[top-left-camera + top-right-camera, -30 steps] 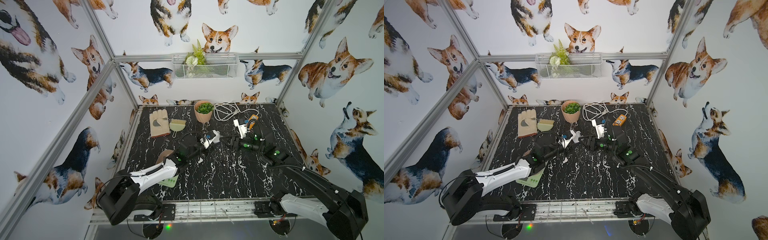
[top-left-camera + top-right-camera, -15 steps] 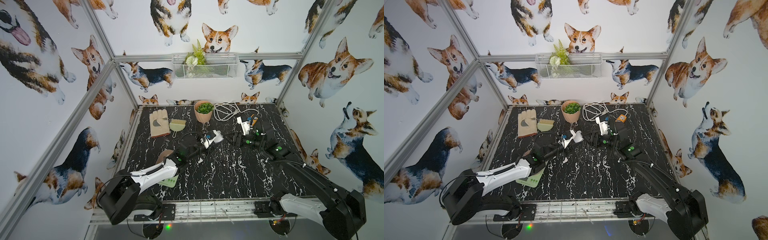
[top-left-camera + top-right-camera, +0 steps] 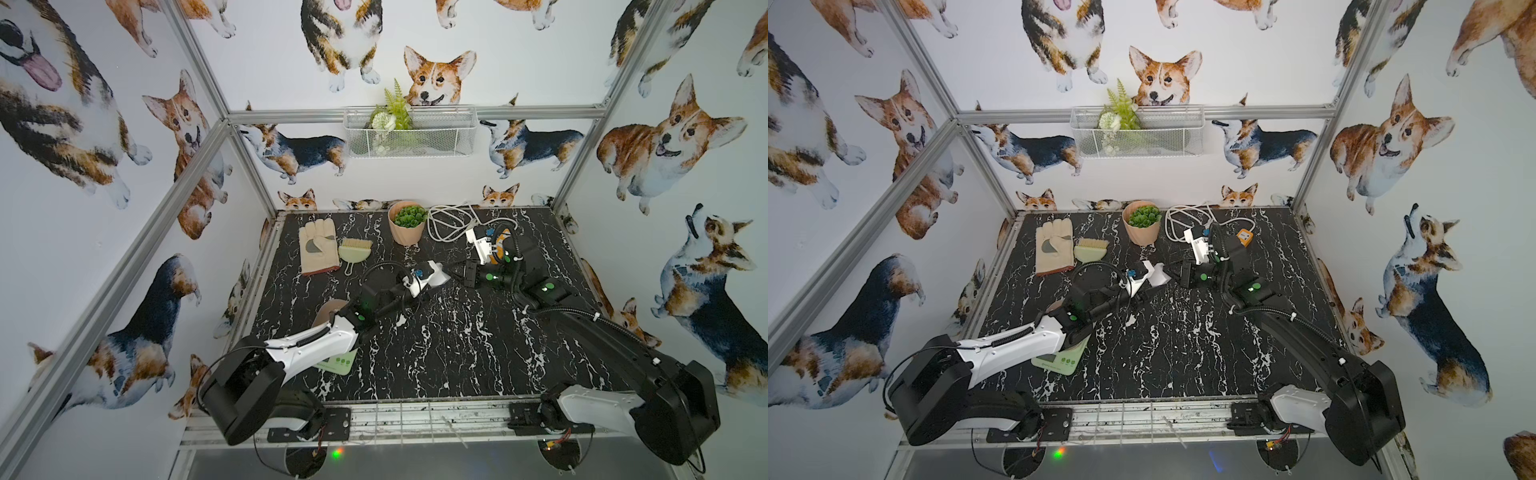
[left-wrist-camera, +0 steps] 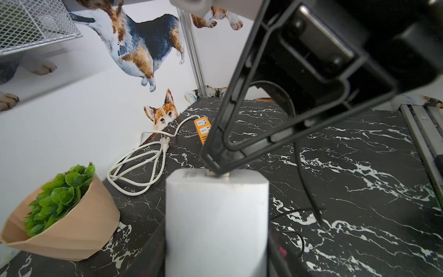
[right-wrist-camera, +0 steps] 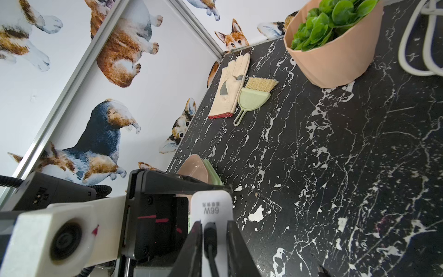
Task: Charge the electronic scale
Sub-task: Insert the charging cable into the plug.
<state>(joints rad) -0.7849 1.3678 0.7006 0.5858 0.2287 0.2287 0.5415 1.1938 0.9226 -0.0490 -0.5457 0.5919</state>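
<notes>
The electronic scale (image 3: 340, 362) lies near the front left, pale green, mostly under my left arm. Its pinkish tray (image 5: 194, 167) shows behind the charger in the right wrist view. My left gripper (image 3: 430, 279) is shut on a small white charger block (image 4: 215, 220) and holds it above mid-table. My right gripper (image 5: 214, 230) meets it from the right, and its jaws stand closed in on the black cable plug (image 5: 210, 230) at the charger's end face (image 5: 212, 206). In both top views the two grippers touch tips over the table's middle (image 3: 1167, 275).
An orange power strip (image 3: 500, 245) with a coiled white cord (image 3: 446, 224) lies at the back right, partly under my right wrist. A potted plant (image 3: 407, 222), a work glove (image 3: 317, 247) and a green hand brush (image 3: 353, 251) sit along the back. A thin black cable (image 4: 304, 187) trails on the table.
My right gripper's jaws have closed in around the black plug and the wrist has shifted slightly toward the back. The left arm with the charger has stayed put.
</notes>
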